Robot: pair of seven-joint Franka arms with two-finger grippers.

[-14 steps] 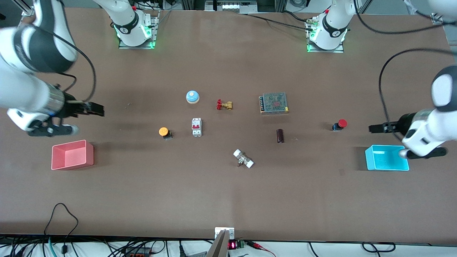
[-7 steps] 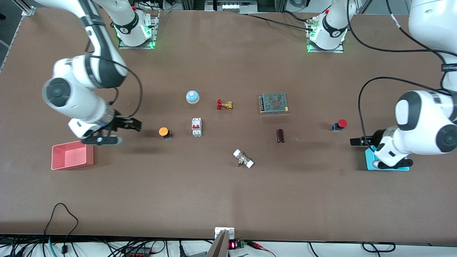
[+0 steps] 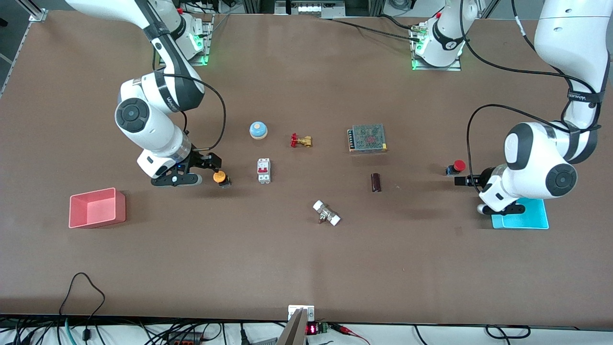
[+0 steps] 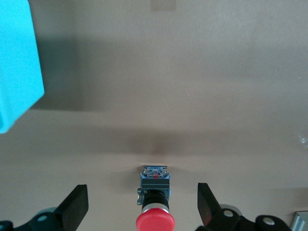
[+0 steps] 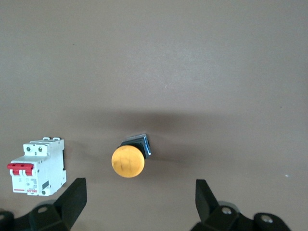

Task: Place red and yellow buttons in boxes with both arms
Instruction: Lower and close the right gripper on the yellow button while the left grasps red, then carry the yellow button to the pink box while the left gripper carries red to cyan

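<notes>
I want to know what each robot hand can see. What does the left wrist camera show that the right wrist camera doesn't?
Only the left wrist view shows the small red-capped push button with its dark body, and a corner of the cyan plastic box. Only the right wrist view shows the orange-yellow-capped push button and the white breaker with a red switch. Both show bare brown table and that arm's own open black gripper, the left gripper and the right gripper, each still well above the table.

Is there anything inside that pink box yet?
The pink box looks empty: only its bare pink floor shows. The yellow button sits on the table beside the right pincer, not yet picked up. The wall nearest the camera hides a thin strip of floor.
</notes>
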